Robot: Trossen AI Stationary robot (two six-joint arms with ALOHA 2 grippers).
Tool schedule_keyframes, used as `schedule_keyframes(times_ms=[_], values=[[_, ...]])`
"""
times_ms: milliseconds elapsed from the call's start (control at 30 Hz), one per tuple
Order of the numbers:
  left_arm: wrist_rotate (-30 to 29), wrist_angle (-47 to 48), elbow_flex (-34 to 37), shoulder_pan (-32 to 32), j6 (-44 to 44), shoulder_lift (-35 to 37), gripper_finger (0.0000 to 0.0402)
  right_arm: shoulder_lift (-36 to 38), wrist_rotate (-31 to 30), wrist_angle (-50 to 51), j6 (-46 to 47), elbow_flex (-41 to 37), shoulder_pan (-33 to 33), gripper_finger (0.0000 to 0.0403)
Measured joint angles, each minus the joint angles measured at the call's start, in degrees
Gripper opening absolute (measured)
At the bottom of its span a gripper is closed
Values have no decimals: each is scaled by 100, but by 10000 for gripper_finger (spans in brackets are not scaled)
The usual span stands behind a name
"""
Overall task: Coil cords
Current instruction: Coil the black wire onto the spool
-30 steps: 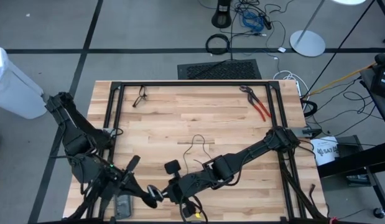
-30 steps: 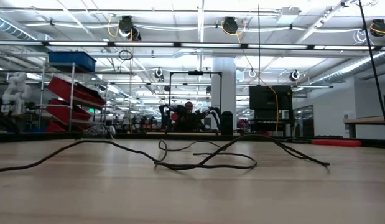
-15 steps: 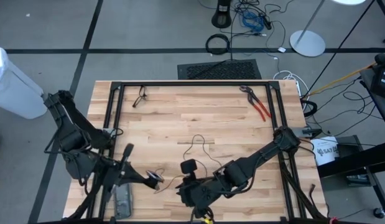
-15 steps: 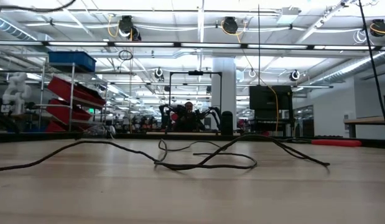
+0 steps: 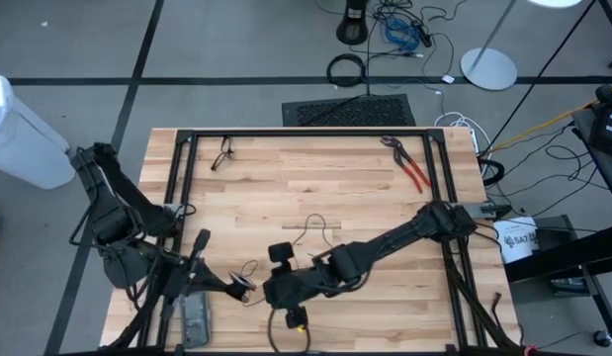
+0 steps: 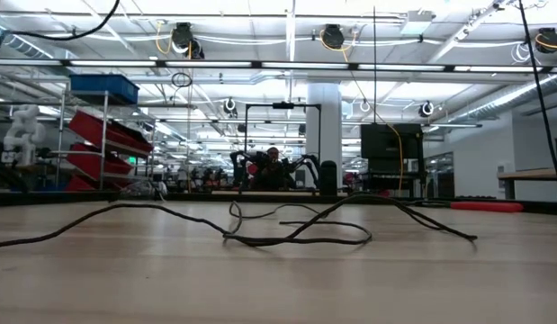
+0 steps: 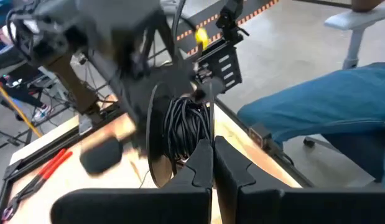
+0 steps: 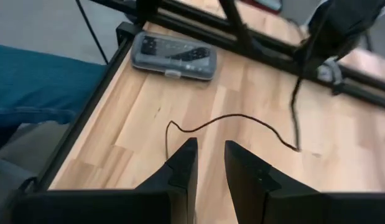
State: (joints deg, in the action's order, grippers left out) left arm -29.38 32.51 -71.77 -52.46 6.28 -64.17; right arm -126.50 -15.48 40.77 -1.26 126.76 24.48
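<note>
Cord (image 5: 307, 233) lies slack mid-table, thin, light and limp, one end wound on the spool (image 7: 180, 134) your closed left gripper (image 7: 213, 163) pinches; right gripper (image 8: 209, 163) hovers part-open and empty, so take the loose run near the spool.

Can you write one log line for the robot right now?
left gripper: shut on coiled cord | right gripper: open, empty, over table

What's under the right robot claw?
Under the right gripper lies bare wooden table, with the thin black cord just ahead. Its fingers cover the wood directly below.
</note>
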Motion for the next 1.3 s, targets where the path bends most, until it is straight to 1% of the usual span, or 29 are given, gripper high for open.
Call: schedule_keyframes(times_ms=[167,267,400,500,600,767,900,1000,1100,1300], values=[[0,0,0,-178,0,57,2,-253,212,-43,256,1,-267,68],[-1,-2,0,-259,2,69,2,-504,465,-235,246,2,-422,68],[-3,-2,0,-354,2,71,2,-803,1001,-833,237,0,-582,77],[-47,14,0,-423,2,91,2,-965,1248,-989,306,2,-649,98],[-126,85,0,-509,0,161,2,-1080,1472,-1074,405,-2,-681,128],[-286,107,0,-700,-4,211,2,-1324,1585,-1639,448,1,-692,176],[-399,107,0,-820,-4,215,2,-1410,1693,-1915,526,-7,-722,197],[-551,111,0,-891,-2,217,2,-1409,1990,-2135,564,-7,-733,201],[-574,104,0,-930,0,225,2,-1408,2172,-2324,621,-7,-729,198],[-716,103,0,-945,2,226,2,-1459,2205,-2647,679,7,-711,190]])
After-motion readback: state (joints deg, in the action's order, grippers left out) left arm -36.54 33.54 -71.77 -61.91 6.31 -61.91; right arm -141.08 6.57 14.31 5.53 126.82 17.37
